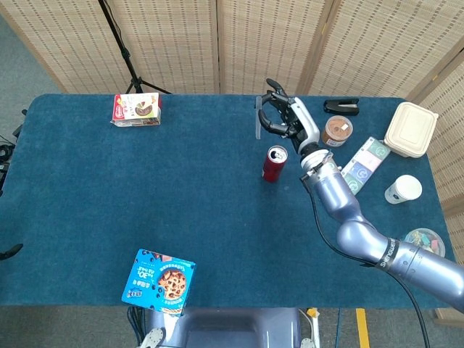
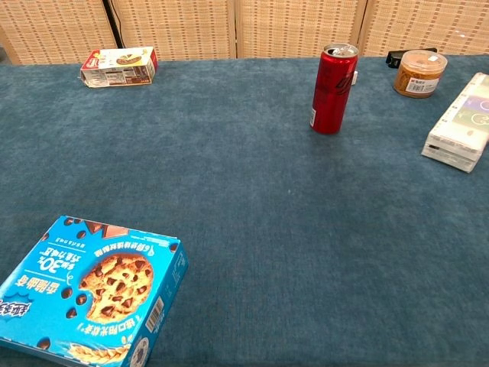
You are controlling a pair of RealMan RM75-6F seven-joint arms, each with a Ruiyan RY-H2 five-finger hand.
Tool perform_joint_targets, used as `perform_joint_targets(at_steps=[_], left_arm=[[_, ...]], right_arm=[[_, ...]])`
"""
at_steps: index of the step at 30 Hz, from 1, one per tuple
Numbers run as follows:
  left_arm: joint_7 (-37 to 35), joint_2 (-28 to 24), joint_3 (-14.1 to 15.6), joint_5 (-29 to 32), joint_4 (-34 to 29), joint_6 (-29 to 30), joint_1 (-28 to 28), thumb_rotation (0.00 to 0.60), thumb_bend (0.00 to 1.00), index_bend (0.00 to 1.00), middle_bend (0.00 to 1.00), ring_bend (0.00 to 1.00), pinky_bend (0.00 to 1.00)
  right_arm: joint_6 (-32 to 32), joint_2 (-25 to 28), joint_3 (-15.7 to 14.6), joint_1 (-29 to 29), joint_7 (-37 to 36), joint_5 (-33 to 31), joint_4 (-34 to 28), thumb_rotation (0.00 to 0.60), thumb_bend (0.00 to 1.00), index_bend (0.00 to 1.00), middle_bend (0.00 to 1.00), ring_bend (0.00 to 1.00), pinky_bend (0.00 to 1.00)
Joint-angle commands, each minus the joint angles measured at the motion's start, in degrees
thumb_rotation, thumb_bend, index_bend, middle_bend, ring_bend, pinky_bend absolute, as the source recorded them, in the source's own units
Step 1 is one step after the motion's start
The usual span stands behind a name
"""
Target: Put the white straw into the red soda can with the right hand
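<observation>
**Straw held above the table behind the red can**

The right hand point(image 1: 286, 116) was raised over the far part of the blue table point(image 1: 87, 210), its fingers curled around the white straw point(image 1: 257, 122), which hung roughly upright at the hand's left edge in the head view. The red soda can point(image 1: 273, 163) stood upright on the cloth, nearer the robot than the hand and apart from it, its open top showing. The straw's lower end was clear of the can's opening (to the left of it and farther back in the head view). The chest view showed the can but neither hand. Only a fingertip of the left hand showed, at the left edge of the head view.

A blue cookie box point(image 1: 159, 283) lay near the front edge of the table, and a small red-and-white box point(image 1: 136, 109) lay near the far left. To the right of the can stood a brown jar point(image 1: 337, 131), a long white packet point(image 1: 361, 168), a beige lidded container point(image 1: 410, 129) and a white cup point(image 1: 403, 189). A black stapler point(image 1: 341, 106) sat near the far edge.
</observation>
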State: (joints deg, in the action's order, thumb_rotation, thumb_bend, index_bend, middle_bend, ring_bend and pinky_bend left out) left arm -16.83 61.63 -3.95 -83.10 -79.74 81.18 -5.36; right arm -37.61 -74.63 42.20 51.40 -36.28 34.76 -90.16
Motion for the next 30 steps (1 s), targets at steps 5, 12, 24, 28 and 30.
perform_joint_targets(at_steps=[5, 12, 24, 28, 30], left_arm=[[-0.62, 0.08, 0.20, 0.06, 0.33, -0.06, 0.13, 0.600, 0.00, 0.00, 0.00, 0.00, 0.00], [-0.91, -0.06, 0.30, 0.01, 0.46, 0.31, 0.34, 0.600, 0.00, 0.00, 0.00, 0.00, 0.00], [-0.06, -0.18, 0.42, -0.24, -0.33, 0.82, 0.43, 0.600, 0.00, 0.00, 0.00, 0.00, 0.00], [0.29, -0.11, 0.48, -0.29, -0.57, 0.60, 0.27, 0.600, 0.00, 0.00, 0.00, 0.00, 0.00], [0.39, -0.13, 0.47, -0.28, -0.64, 0.58, 0.23, 0.600, 0.00, 0.00, 0.00, 0.00, 0.00]], right_arm=[[-0.97, -1.80, -0.73, -1.35, -1.58, 2.96, -0.49, 0.600, 0.56, 0.54, 0.00, 0.00, 0.00], [-1.13, -2.80, -1.29, -2.84, -3.48, 5.52, -0.71, 0.600, 0.56, 0.54, 0.00, 0.00, 0.00], [0.91, -3.19, -2.10, -4.64, -6.23, 8.54, 1.69, 0.600, 0.56, 0.54, 0.00, 0.00, 0.00], [1.38, -2.94, -2.10, -5.04, -6.81, 9.44, 2.00, 0.600, 0.56, 0.54, 0.00, 0.00, 0.00], [1.54, -2.89, -2.16, -5.18, -7.02, 9.76, 2.25, 0.600, 0.56, 0.54, 0.00, 0.00, 0.00]])
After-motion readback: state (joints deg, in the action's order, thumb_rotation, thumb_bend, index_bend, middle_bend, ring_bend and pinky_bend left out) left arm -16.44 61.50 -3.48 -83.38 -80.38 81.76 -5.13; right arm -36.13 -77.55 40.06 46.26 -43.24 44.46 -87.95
